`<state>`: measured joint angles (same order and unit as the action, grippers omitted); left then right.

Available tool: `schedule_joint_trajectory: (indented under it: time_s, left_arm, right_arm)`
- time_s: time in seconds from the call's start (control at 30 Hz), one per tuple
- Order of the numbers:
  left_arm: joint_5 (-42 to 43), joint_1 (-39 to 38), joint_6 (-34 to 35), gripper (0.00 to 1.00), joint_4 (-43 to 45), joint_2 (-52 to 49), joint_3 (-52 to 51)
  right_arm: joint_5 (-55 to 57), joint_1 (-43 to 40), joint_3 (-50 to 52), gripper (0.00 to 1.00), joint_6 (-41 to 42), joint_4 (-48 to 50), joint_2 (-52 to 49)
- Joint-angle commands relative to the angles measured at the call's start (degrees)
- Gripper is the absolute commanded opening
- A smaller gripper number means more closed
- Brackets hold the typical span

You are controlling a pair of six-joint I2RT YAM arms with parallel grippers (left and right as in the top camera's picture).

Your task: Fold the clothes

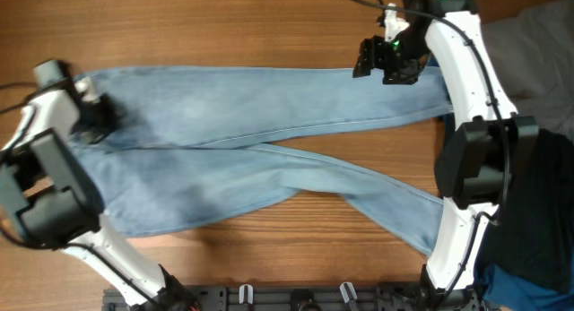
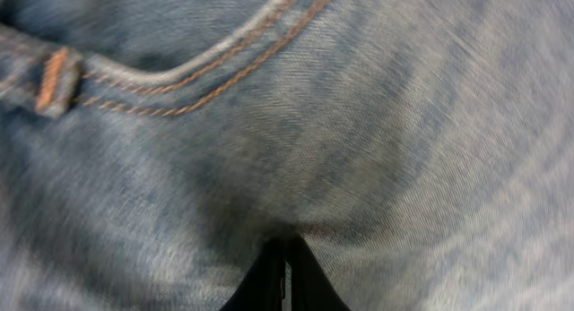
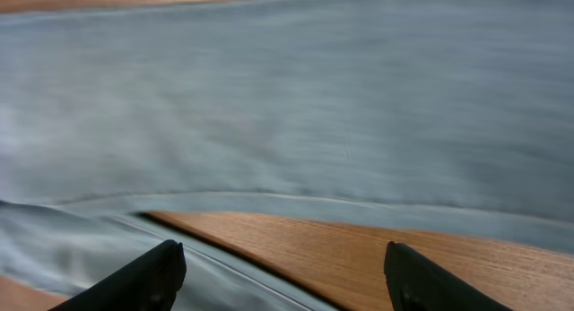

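The wooden table (image 1: 269, 24) carried a black mounting rail (image 1: 215, 299) along its near edge, with both arm bases rising from it. The jeans (image 1: 242, 141) lay flat and lengthwise on the surface. The waist was at the left, one leg angled toward the near right, and the other ran along the far side to the right, the two parting in a V.

At the waist end the left gripper (image 1: 94, 121) had its fingers together, pinching a pucker of denim below the pocket stitching (image 2: 206, 73) and near a belt loop (image 2: 52, 81). For a clean fold this pinch should take both layers; whether it did could not be told.

Farther off, the right gripper (image 1: 387, 60) hung over the far leg toward its hem end, fingers (image 3: 152, 275) apart and holding nothing. It would need to settle on the denim edge, not on bare wood, before closing.

Grey cloth (image 1: 538, 33) lay at the far right, beyond the work area.
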<state>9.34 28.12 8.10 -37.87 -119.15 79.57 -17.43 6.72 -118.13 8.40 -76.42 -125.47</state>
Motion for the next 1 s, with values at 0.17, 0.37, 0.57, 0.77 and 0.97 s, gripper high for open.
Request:
schedule_joint_trajectory:
  time_s: [0.17,0.37,0.57,0.77,0.97]
  left_arm:
    - [8.4,22.5,-1.1,0.20,-2.3,-0.3,-0.8]
    - [10.8,20.6,-4.7,0.32,-4.4,10.6,-0.8]
    - [10.8,16.8,-10.9,0.46,-11.9,24.1,-0.8]
    - [10.6,13.1,-11.3,0.49,-19.9,31.4,-0.8]
    - [10.6,12.8,-11.3,0.49,-22.2,31.4,-0.8]
  right_arm:
    - [10.8,5.7,1.2,0.78,2.5,-6.5,-0.2]
    - [16.9,1.2,15.6,0.81,0.2,-10.8,-0.4]
    - [2.4,-2.4,29.7,0.82,-6.0,-5.6,0.3]
    - [1.2,-2.1,41.9,0.62,-3.7,1.3,2.0]
    - [2.7,-3.0,38.7,0.04,-3.7,9.9,4.6]
